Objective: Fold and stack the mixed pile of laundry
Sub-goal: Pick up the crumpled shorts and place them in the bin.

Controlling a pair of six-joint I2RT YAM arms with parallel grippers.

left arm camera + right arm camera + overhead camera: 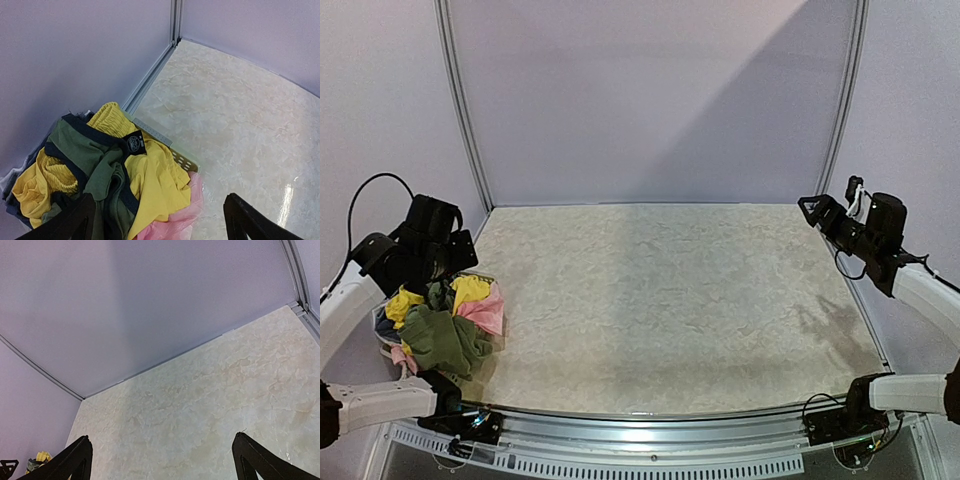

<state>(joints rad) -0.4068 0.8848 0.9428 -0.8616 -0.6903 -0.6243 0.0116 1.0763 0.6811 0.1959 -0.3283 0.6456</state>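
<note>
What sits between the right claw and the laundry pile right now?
Only bare marbled tabletop stretches from the right claw to the laundry pile, as the top external view shows.

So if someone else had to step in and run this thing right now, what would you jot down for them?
Left gripper: open, empty, hovering over the laundry pile.
Right gripper: open, empty, raised near the far right corner of the table, well away from the clothes.
Pile: heaped in the mesh basket at the table's near left side, with the yellow shorts, olive-green top and pink piece tangled together.
Done: nothing folded or stacked.
To do: pull out each garment, fold it on the table, then stack.
</note>
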